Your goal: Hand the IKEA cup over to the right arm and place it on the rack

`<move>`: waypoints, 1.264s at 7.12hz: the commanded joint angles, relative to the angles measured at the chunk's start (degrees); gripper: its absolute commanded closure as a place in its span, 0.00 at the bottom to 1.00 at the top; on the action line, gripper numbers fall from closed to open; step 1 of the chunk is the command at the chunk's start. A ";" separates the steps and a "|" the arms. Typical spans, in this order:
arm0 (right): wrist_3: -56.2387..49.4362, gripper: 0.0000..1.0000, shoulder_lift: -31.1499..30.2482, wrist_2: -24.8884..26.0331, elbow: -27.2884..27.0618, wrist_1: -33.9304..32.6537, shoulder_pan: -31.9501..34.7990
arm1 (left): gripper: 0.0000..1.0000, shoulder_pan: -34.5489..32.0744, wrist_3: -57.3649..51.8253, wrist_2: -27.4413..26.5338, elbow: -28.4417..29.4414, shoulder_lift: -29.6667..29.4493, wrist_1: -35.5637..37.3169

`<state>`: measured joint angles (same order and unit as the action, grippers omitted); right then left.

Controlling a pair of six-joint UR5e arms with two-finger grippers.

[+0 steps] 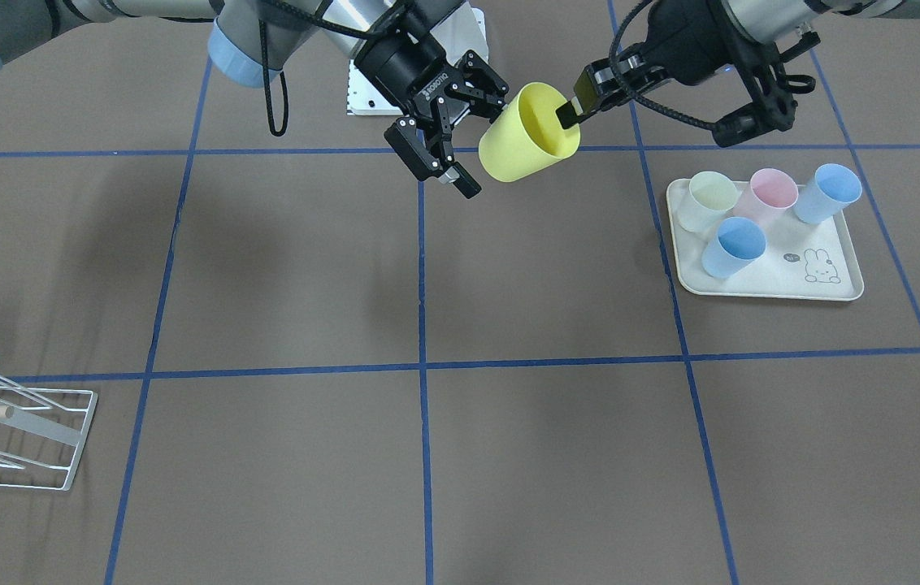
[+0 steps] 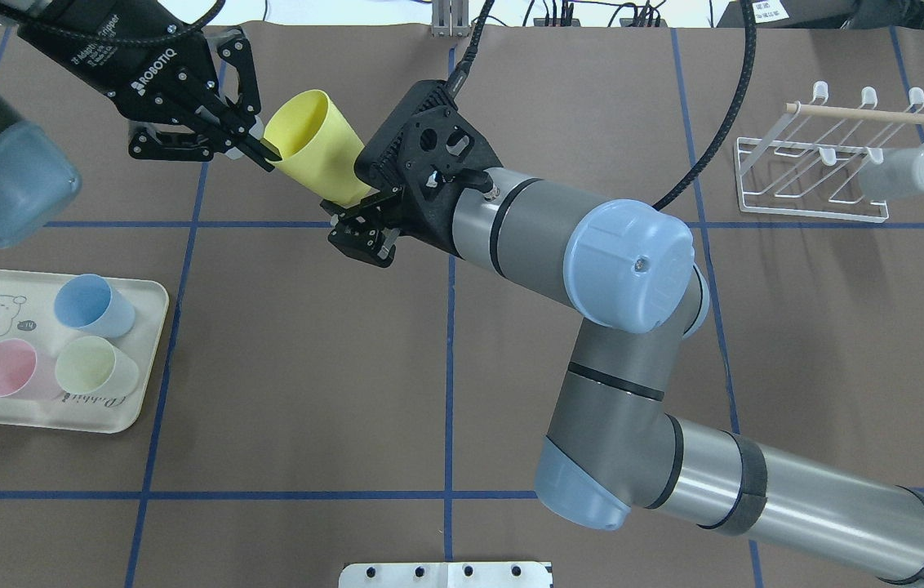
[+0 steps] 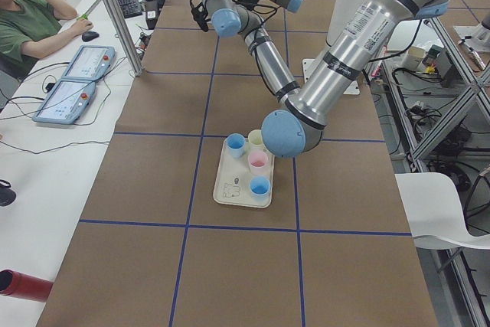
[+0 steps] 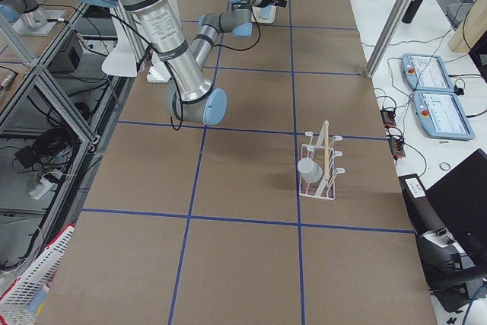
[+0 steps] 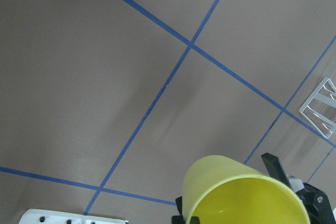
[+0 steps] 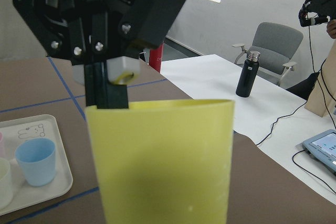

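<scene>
Aloft, left hand (image 1: 567,115) pinches cup (image 1: 527,138) rim; right hand (image 1: 483,140) gapes.

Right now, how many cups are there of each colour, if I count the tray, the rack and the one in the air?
Yellow cup: 1, held in the air
Blue cups: 2, on the tray
Pink cup: 1, on the tray
Pale green cup: 1, on the tray
Grey cup: 1, on the rack
Total: 6 cups

ROBOTIQ was printed in white on the right gripper (image 1: 486,136) and the left gripper (image 2: 266,153). The cream tray (image 2: 148,359), near the table's left edge, seemed to read "Pudding".
</scene>
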<state>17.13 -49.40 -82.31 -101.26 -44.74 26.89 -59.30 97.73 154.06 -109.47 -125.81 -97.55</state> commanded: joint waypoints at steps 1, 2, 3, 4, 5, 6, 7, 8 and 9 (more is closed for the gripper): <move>-1.12 0.01 0.00 0.04 -0.08 0.00 -0.34 | 1.00 0.07 0.09 -0.08 0.14 -0.40 0.00; -1.39 0.01 0.00 0.04 -0.08 0.00 -0.52 | 1.00 0.07 0.09 -0.08 0.14 -0.40 0.00; -1.48 0.01 0.00 0.13 -0.16 0.00 -0.70 | 1.00 0.07 0.09 -0.08 0.14 -0.40 0.00; -1.48 0.01 0.00 0.13 -0.25 0.00 -0.70 | 1.00 0.07 0.09 -0.08 0.14 -0.40 0.00; -1.57 0.01 0.00 0.13 -0.25 0.26 -0.70 | 1.00 0.07 0.09 -0.08 0.14 -0.40 0.00; -1.57 0.01 -0.08 0.13 -0.25 0.96 -0.70 | 1.00 0.07 0.09 -0.08 0.31 -0.49 0.00; -2.61 0.04 -0.08 0.13 -0.16 1.66 -0.87 | 1.00 0.07 0.00 -0.08 0.31 -0.49 0.00; -2.88 0.07 -0.08 0.13 -0.16 1.76 -1.05 | 1.00 0.07 0.00 -0.08 0.40 -0.49 0.00; -2.89 0.07 -0.08 0.13 -0.16 1.76 -1.05 | 1.00 0.07 0.09 -0.08 0.31 -0.49 0.00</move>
<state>14.45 -49.47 -82.18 -101.44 -43.12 25.92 -59.24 97.76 153.98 -109.14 -126.29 -97.56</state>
